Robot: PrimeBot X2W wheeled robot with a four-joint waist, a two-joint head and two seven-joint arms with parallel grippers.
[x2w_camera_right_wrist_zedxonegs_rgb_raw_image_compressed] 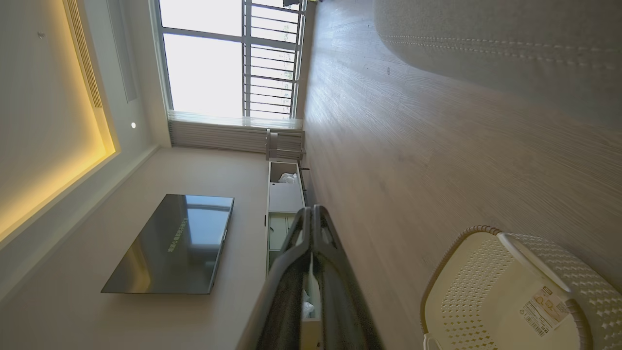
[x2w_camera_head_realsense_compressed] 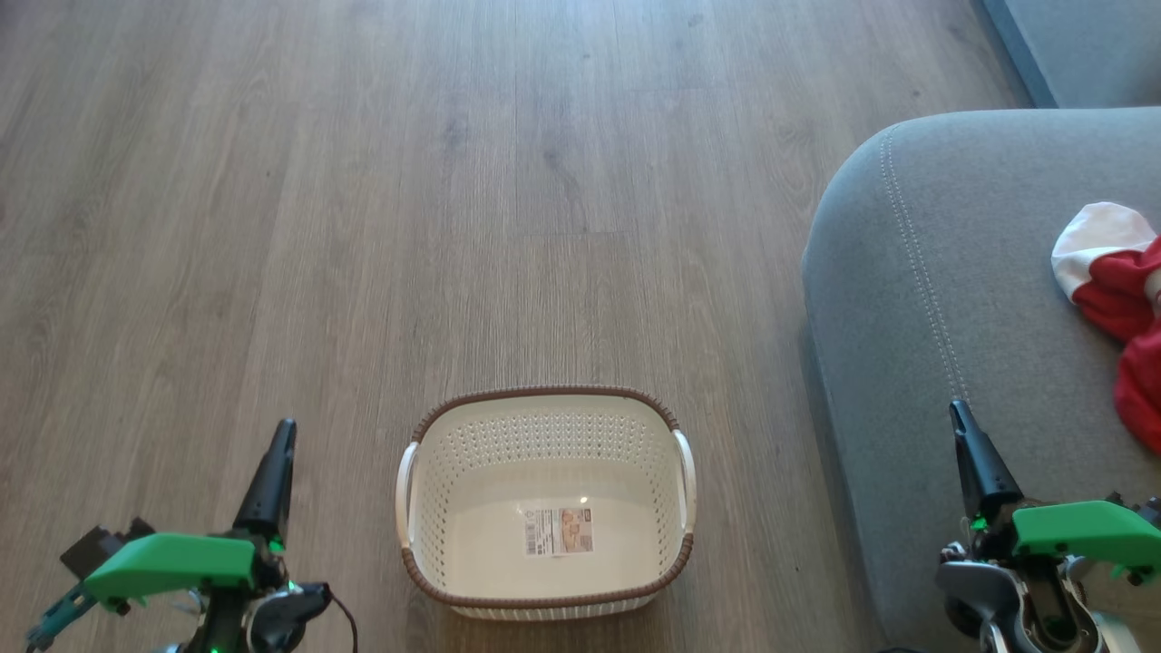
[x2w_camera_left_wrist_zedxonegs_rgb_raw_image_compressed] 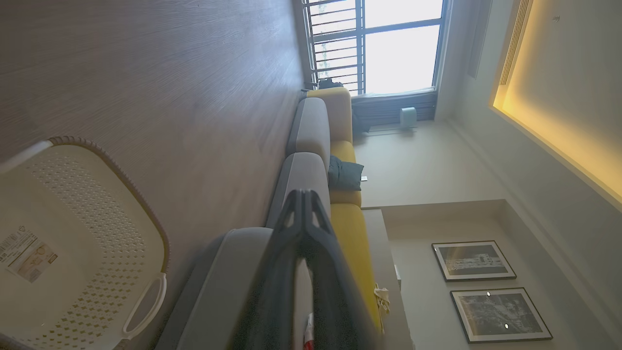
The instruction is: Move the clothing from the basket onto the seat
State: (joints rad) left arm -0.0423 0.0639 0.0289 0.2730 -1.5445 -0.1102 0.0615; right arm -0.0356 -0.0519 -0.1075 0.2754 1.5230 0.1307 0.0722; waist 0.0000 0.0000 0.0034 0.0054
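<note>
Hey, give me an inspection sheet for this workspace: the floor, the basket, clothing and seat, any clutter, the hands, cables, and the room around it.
Surface: wood-look floor, bare around the basket.
Job's things: basket upright on the floor, holding just its label; red and white clothing lying on the grey seat, cut off by the head view's right edge.
Clutter: nothing seen.
Hands: left hand and right hand both shut on nothing, fingers together, either side of the basket.
Cables: one dark cable loops by the left wrist.
Surroundings: window, television, two framed pictures on a wall.
</note>
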